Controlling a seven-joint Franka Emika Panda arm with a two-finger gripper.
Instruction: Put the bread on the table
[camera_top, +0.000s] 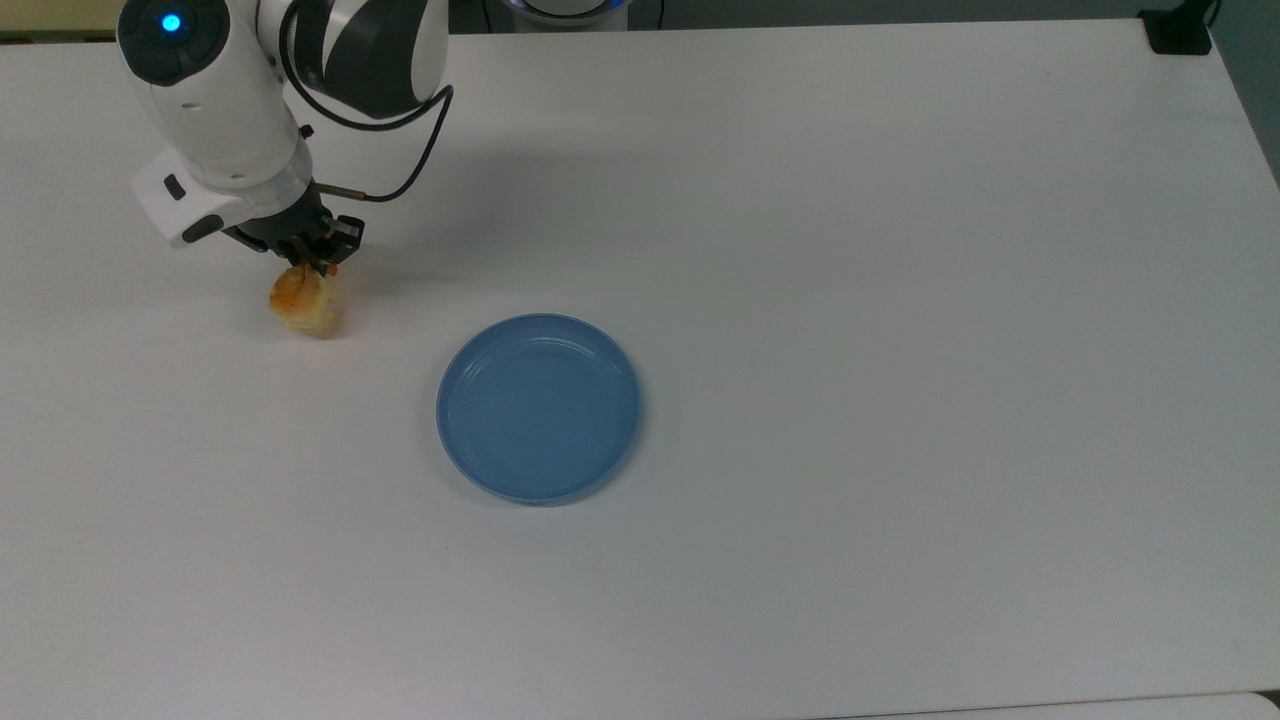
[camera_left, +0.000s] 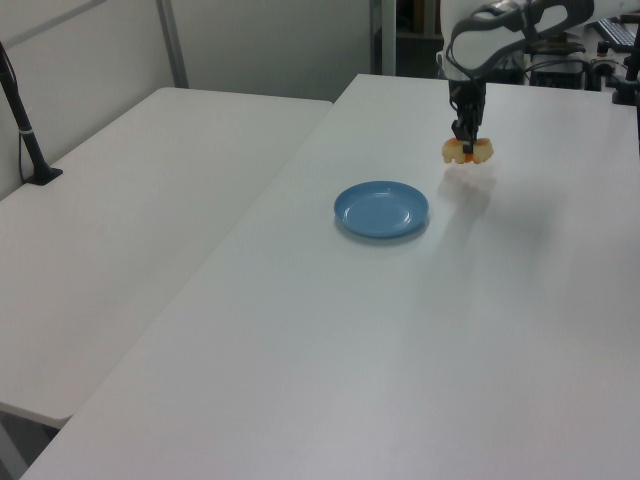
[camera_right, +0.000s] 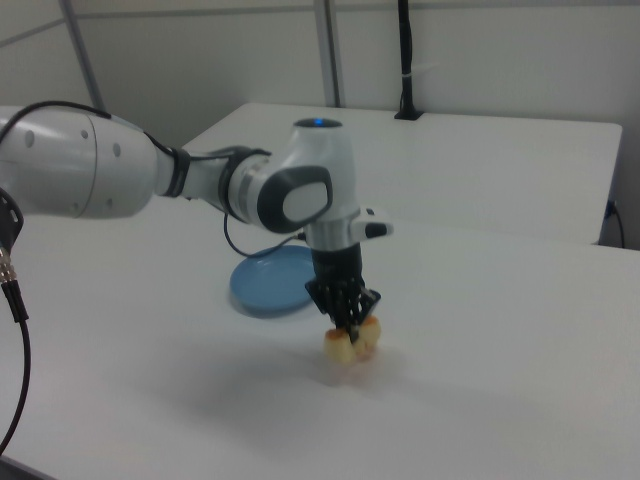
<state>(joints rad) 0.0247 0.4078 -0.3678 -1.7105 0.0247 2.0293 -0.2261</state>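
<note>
Blue, the round plate (camera_top: 538, 406) sits bare near the middle of the white bench (camera_top: 900, 300), nothing in it. We see the end effector (camera_top: 298, 258) closed on the bread (camera_top: 303, 303), holding it well apart from the plate, toward the bench's far left corner in the top view. In the right view the bread (camera_right: 352, 343) hangs just above the bench; the top view cannot settle that gap.

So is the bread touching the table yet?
Apart. In the left view the bread, held in the claw, hangs above its own shadow on the table, with bare white between them.
</note>
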